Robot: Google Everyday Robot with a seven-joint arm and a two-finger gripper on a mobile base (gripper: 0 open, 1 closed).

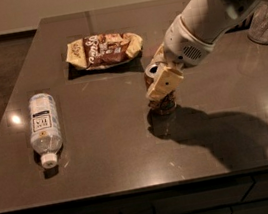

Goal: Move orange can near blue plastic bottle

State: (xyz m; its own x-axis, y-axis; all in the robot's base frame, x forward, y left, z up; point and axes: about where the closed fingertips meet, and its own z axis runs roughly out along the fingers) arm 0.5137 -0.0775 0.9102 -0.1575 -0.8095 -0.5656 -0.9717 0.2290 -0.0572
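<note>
The orange can (163, 105) stands upright near the middle of the dark table (107, 159). My gripper (157, 78) reaches in from the upper right and is shut on the can's upper part; one cream finger (164, 83) lies across its front and the other is behind it. The blue plastic bottle (43, 124) lies on its side at the table's left, white cap pointing toward the front edge. The can is well to the right of the bottle, with bare table between them.
A brown-and-cream snack bag (104, 49) lies at the back, behind the can and to its left. A clear container (266, 27) stands at the far right. The table's left edge runs close to the bottle. My arm's shadow falls to the right of the can.
</note>
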